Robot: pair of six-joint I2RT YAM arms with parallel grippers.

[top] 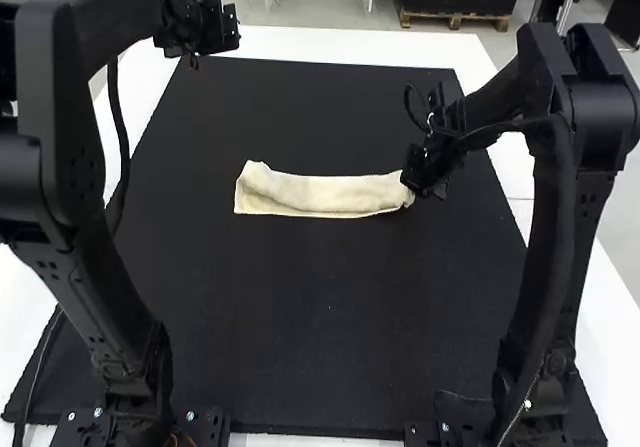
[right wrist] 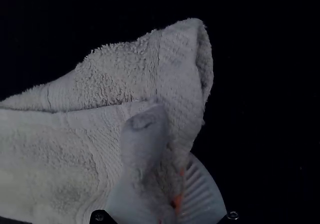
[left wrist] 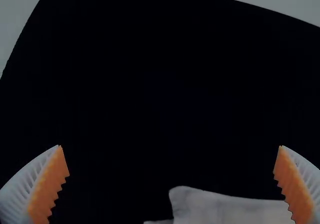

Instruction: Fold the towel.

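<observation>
Towel held at its right end on the black mat, left gripper open.
The towel [top: 325,195] lies as a long, narrow folded strip across the mat [top: 330,317], well inside its left and right edges, with layers overlapping and a paler band along the side facing the mat's near edge. The right gripper [top: 425,170], inward from the mat's right edge, is closed on the towel's right end; the right wrist view shows cloth pinched between its fingers and a loose, open-ended fold beside them. The left gripper [top: 230,29] is over the mat's far left corner region, its fingers wide apart with nothing between them. A broad span of mat runs from the towel to the mat's near edge, another to its far edge. The white worktop [top: 350,45] borders the mat.
</observation>
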